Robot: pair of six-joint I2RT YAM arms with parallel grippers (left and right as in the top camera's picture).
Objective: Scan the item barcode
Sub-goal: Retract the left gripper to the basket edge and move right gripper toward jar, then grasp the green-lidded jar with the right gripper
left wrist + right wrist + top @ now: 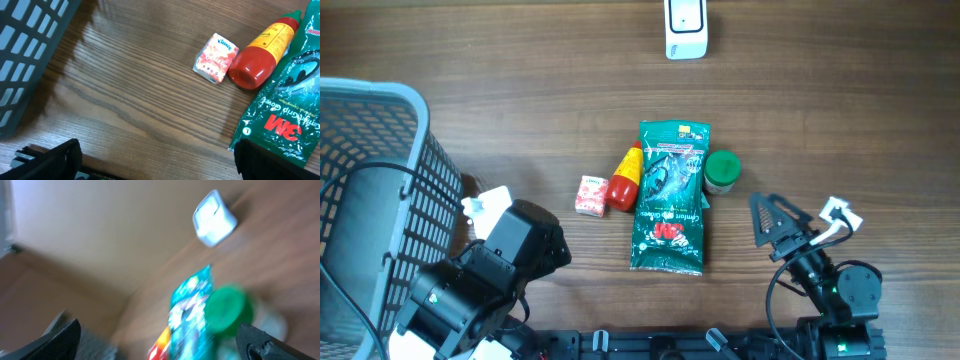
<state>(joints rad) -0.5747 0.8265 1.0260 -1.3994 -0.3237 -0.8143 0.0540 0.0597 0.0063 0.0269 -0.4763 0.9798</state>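
By the left edge of the table sits a basket, with the left gripper beside it, wide open and empty. Mid-table lie a tissue pack, red bottle, green packet and green jar, with the white scanner at the far edge. On the right, the right gripper is wide open and empty too.

The surface is mid-brown wood with dark streaky grain. The basket is blue-grey, its walls an open grid. The packet is deep green with white lettering, a red logo and a yellow patch at one corner. The bottle is red with a yellow label. The tissue pack is white, mottled pink and orange. The jar lid is plain green. The scanner is white.
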